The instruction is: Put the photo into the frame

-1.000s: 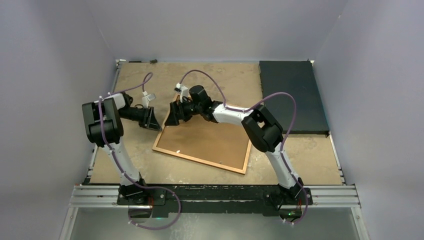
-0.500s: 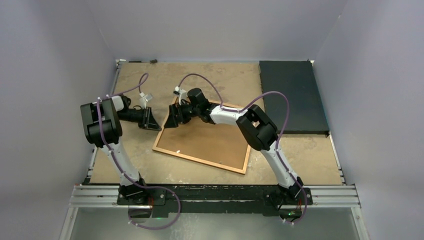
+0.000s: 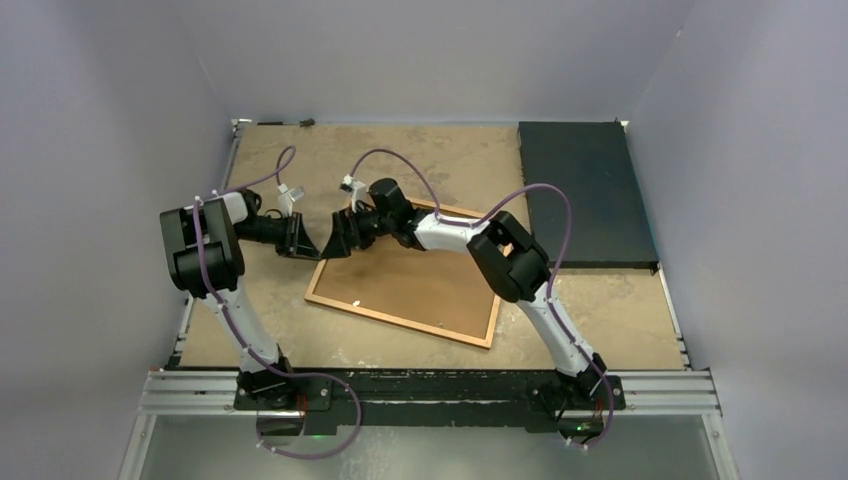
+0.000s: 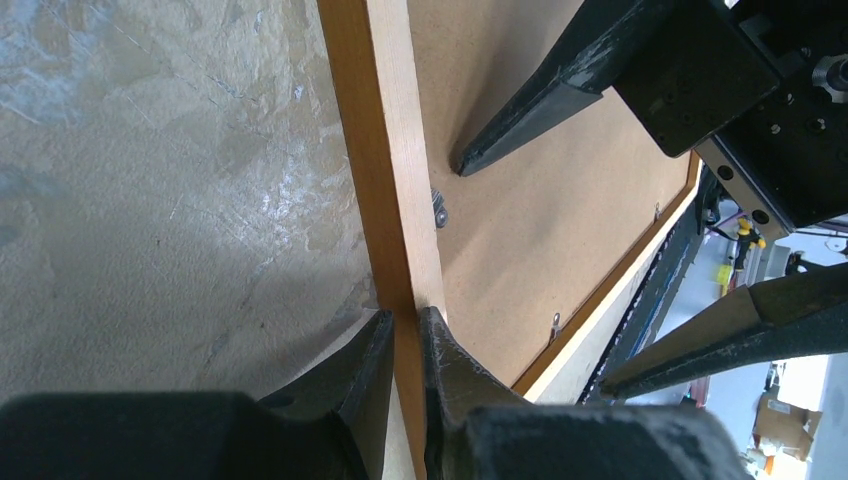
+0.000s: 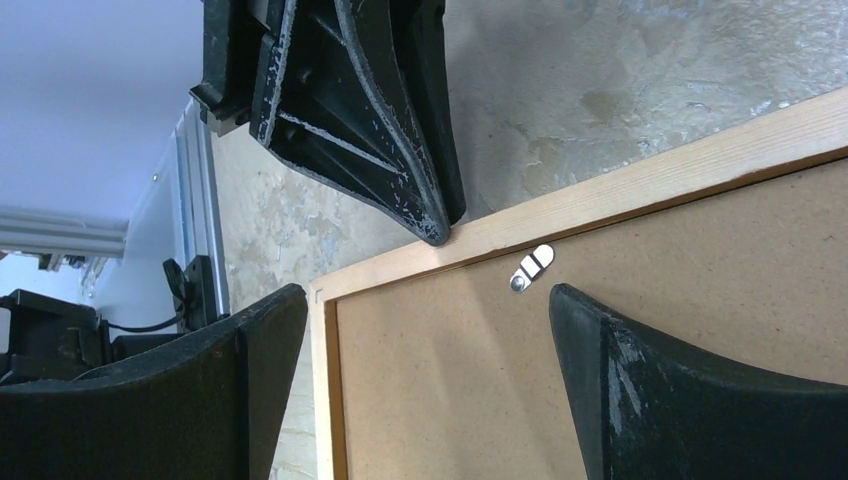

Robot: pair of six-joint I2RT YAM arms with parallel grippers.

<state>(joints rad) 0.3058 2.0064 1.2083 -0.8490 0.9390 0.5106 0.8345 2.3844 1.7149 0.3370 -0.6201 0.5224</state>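
One frame (image 3: 405,285), centre, back up: brown board, orange wood rim; two tools; left tool (image 4: 405,325) nipped on its rim; right tool (image 5: 428,295) wide open, empty.

One frame (image 3: 405,285) on one table (image 3: 300,160); one dark slab (image 3: 585,190). Two arms, giving one left end effector (image 4: 405,315) and one right end effector (image 5: 425,300); two purple cables (image 3: 545,195). Three metal retaining clips (image 4: 440,210) visible in the left wrist view.
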